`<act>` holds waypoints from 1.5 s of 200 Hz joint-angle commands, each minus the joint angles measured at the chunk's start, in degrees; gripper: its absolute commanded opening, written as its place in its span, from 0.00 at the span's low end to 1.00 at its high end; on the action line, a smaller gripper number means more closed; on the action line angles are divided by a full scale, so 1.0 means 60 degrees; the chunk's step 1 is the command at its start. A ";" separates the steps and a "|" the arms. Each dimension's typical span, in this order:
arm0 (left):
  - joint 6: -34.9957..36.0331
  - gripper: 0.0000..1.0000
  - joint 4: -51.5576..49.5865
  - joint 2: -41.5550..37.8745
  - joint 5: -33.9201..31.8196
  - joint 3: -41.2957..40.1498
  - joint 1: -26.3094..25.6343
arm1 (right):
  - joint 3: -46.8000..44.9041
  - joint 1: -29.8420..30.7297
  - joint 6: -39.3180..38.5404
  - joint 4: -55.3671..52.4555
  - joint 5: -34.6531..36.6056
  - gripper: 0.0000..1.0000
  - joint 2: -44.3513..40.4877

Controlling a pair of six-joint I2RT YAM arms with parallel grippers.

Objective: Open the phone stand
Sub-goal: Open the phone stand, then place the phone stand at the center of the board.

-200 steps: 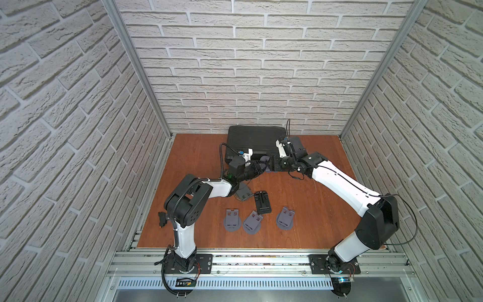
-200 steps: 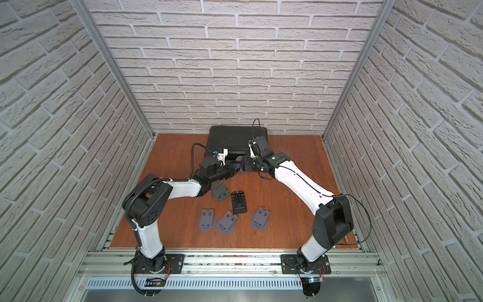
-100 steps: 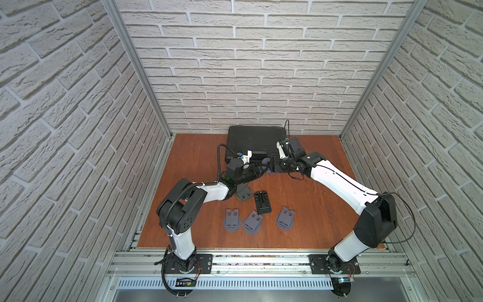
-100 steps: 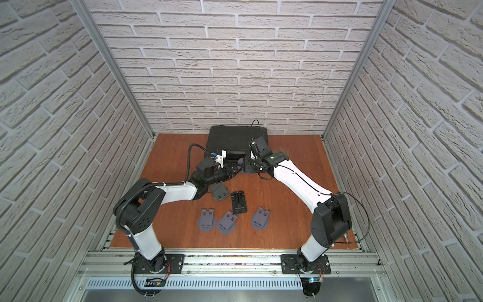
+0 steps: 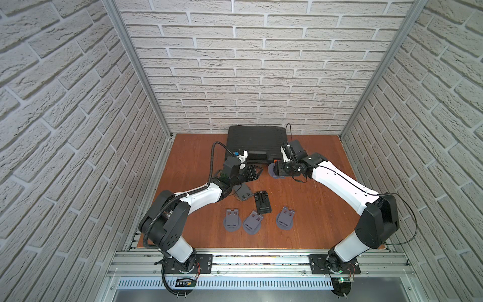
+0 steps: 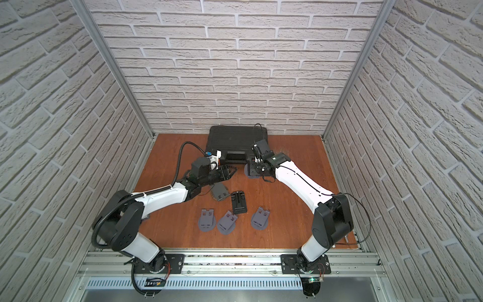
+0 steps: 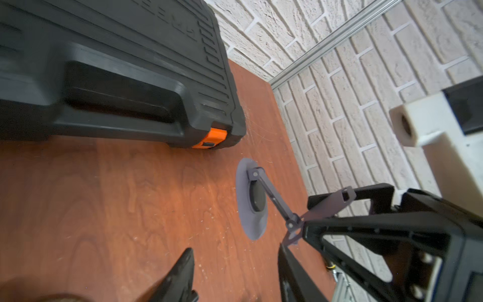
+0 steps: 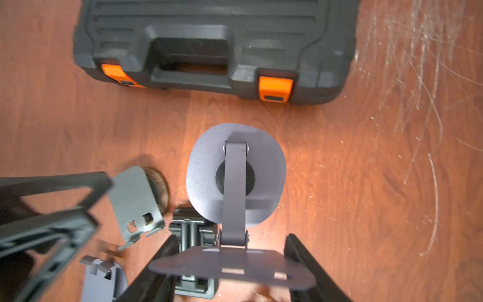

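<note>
A: What is furthest left?

B: The left gripper (image 5: 258,173), reaching in from the left toward the middle of the table (image 5: 313,214); its fingers (image 7: 180,274) stand apart with only bare wood between them, so it is released and holds nothing.

A: And on the near side of it?

B: A lone grey stand (image 5: 243,193) lies partly under that arm's wrist; just right of it a black stand (image 5: 262,201) lies flat; nearer, three folded grey stands (image 5: 253,222) sit side by side in a row.

A: On the far side?

B: A black case (image 5: 257,141) lies flat against the far wall; two orange latches (image 8: 275,87) show on its near face.

A: Where is the phone stand?

B: The phone stand (image 5: 274,170) is just right of the left gripper's tips and just in front of the case, near its right latch; its round base hangs in the air above the table; its arm is hinged at the base's far edge and rises tilted toward the near side; the top plate is lifted clear of the base, so the stand is unfolded.

A: And the right side?

B: The right gripper (image 8: 231,244) comes in from the right; its jaws are clenched on the stand's top plate, one finger at each side edge.
</note>
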 commanded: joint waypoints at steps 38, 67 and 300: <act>0.1894 0.64 -0.2270 -0.1211 -0.2174 0.0011 0.0076 | -0.0316 -0.0154 -0.0105 -0.0220 0.0237 0.29 -0.0351; 0.2351 0.71 -0.2788 -0.1616 -0.2894 0.0013 0.0066 | -0.0352 -0.0170 -0.0057 -0.0237 0.0220 0.29 -0.0089; 0.2822 0.90 -0.3174 -0.2600 -0.4459 -0.0682 -0.0040 | 0.0818 -0.0314 -0.0252 -0.0143 0.1007 0.28 0.2448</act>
